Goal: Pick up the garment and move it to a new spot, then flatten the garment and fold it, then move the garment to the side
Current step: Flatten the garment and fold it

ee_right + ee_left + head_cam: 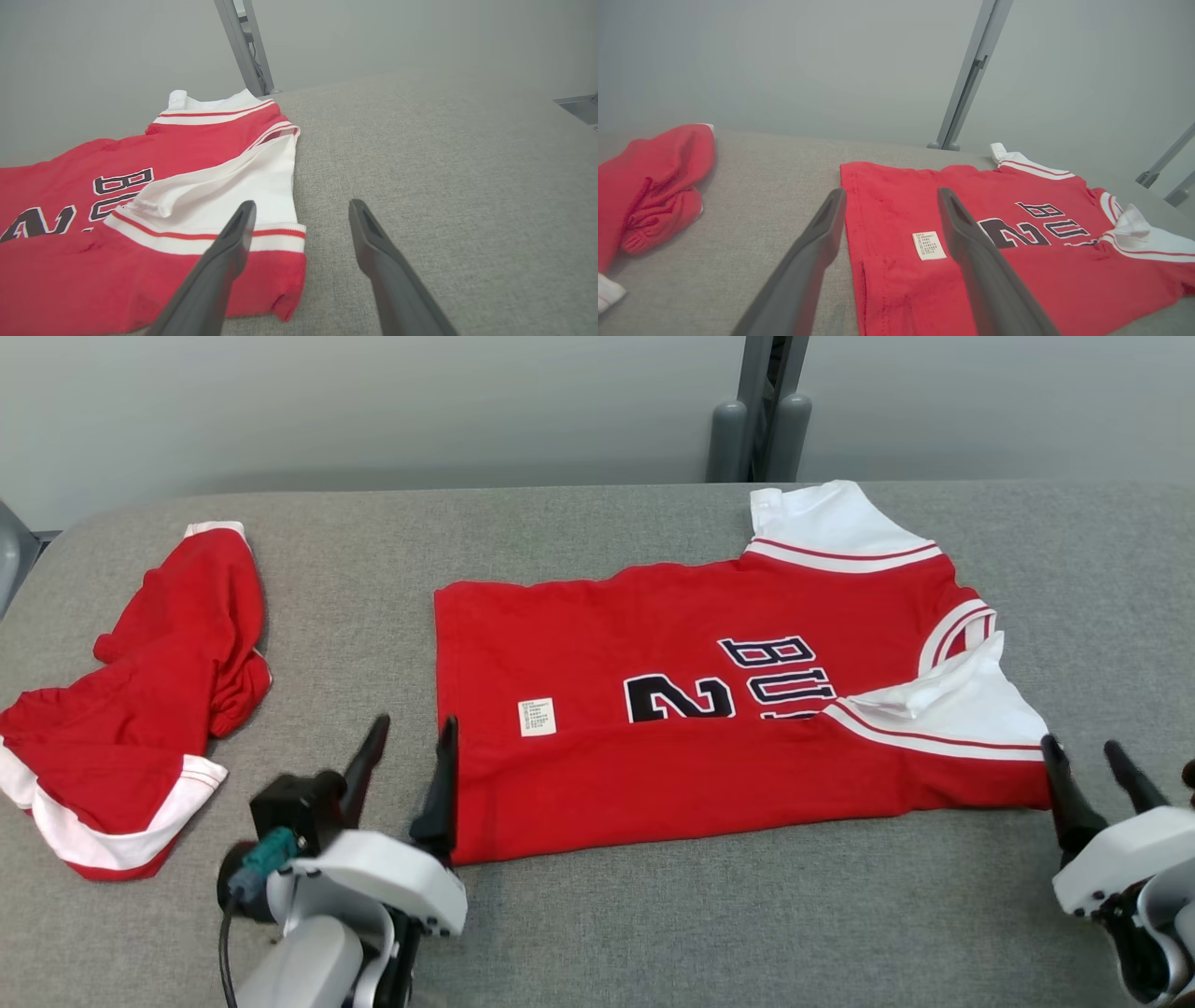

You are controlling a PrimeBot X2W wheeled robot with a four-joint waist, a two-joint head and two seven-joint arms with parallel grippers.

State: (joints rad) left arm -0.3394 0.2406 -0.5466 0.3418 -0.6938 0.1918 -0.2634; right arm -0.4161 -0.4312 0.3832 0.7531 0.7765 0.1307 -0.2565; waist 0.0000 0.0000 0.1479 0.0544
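The red jersey point(709, 709) lies folded lengthwise on the grey table point(747, 915). The left gripper point(414, 723) is spread wide at the jersey's hem edge, and the right gripper point(1080, 744) is spread wide beside its sleeve corner. Both are empty. Bare tabletop lies in front and to the right, while a 2nd red garment point(149, 709) crowds the left. The fold hides the near part of the lettering.

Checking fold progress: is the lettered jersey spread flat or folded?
Partly folded: the jersey has its near side turned over the front, hiding part of the number and lettering.
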